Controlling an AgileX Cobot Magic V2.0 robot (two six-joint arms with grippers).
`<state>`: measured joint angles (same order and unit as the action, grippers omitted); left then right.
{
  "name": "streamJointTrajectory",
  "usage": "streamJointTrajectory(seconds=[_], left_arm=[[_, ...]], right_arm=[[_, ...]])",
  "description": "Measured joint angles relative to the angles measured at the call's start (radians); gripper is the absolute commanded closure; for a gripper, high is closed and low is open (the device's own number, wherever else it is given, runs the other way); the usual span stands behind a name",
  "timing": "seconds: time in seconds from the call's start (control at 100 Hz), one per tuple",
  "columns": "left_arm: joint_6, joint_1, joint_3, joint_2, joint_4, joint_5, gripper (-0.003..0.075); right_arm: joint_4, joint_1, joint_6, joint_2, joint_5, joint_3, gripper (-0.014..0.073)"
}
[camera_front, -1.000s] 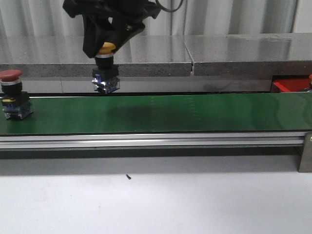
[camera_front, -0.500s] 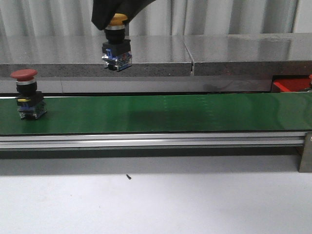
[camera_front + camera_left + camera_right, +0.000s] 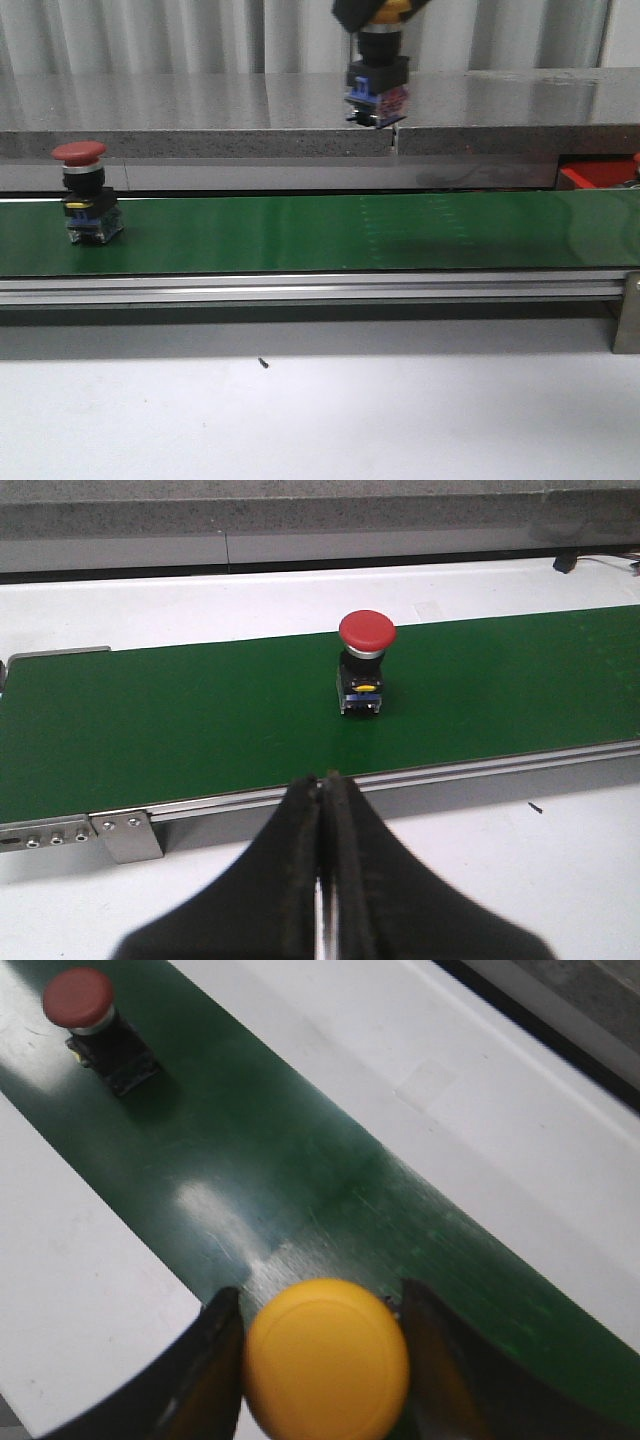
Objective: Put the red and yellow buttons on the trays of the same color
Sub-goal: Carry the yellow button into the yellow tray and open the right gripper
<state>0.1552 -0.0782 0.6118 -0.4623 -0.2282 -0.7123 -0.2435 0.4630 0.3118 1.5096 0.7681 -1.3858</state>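
- The yellow button [image 3: 376, 72] hung high above the green belt [image 3: 300, 235], at twelve o'clock in the front view; the right gripper [image 3: 322, 1360] clamped its cap
- The red button [image 3: 88, 193] stood upright on the belt at nine o'clock; a red tray [image 3: 598, 176] edge showed at three o'clock
- The left gripper [image 3: 323, 880] had its fingers pressed together, holding nothing

**Lighting's decent, sharpness is hit or miss**

Front view is evenly lit from overhead and a bit soft all over. The belt [image 3: 300, 235] has a faint dark shadow patch right of centre, and the grey ledge [image 3: 200, 100] behind is glossy with pale reflections. In the right wrist view there's white glare on the belt, and the yellow button [image 3: 326, 1358] is blurry up close. The left wrist view is the clearest, though its fingers [image 3: 290, 880] are plain black.
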Motion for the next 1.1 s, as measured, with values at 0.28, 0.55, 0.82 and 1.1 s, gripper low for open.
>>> streamJointTrajectory(seconds=[0.28, 0.55, 0.82, 1.1], left_arm=[[0.0, 0.0, 0.0, 0.0, 0.0, 0.0, 0.0739], [0.0, 0.0, 0.0, 0.0, 0.0, 0.0, 0.0739], [0.0, 0.0, 0.0, 0.0, 0.0, 0.0, 0.0739], [0.0, 0.0, 0.0, 0.0, 0.0, 0.0, 0.0739]], right_arm=[[0.0, -0.144, -0.004, -0.196, -0.012, 0.202, 0.0594], [0.0, -0.32, -0.004, -0.327, -0.045, 0.367, 0.0594], [0.001, -0.566, -0.006, -0.35, -0.071, 0.501, 0.0594], [0.001, -0.771, -0.044, -0.353, -0.152, 0.6, 0.0594]])
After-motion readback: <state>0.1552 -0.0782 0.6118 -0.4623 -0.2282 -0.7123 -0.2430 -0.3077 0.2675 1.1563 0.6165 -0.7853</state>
